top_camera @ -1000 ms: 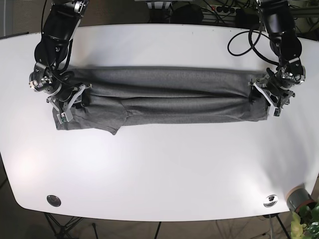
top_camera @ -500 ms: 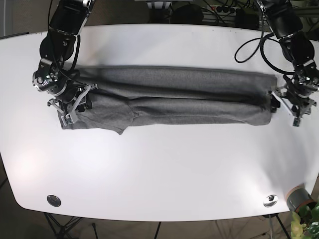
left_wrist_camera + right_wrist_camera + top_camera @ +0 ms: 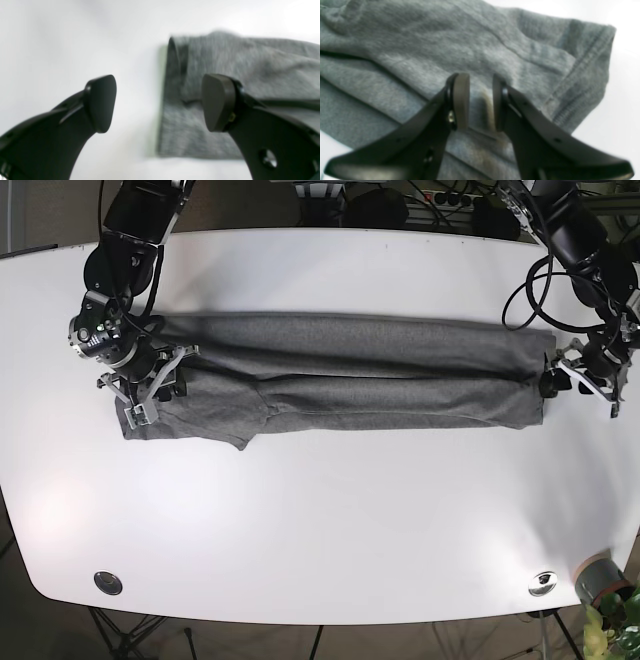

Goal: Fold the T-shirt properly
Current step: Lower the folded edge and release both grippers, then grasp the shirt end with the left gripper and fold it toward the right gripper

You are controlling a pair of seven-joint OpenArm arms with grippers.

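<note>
Left gripper (image 3: pixel 158 103) now stands with its two black pads wide apart and nothing between them; a second ago I had it pinching the hem end of the grey knit T-shirt (image 3: pixel 350 375), and half a second ago it was already sliding off toward the table edge. In the base view it (image 3: pixel 583 372) now sits just off the cloth's end, over the bare white tabletop (image 3: pixel 330 520). I read that as a release after stretching: the shirt has been pulled out long and set down, and the shirt's end that was bunched up under the pads now lies flat.

From the left wrist view the folded hem edge lies just ahead of the open pads, the right pad over the fabric, the left one over bare table.

My right gripper (image 3: pixel 480 100) is a different story: its pads are nearly together with a ridge of grey fabric pinched up between them, so I judge it clamped on the sleeve end. In the base view that gripper (image 3: pixel 150 385) has barely shifted.

So the shirt lies as a long band across the table between both arms, lengthwise folds done, crosswise fold not yet begun
</note>
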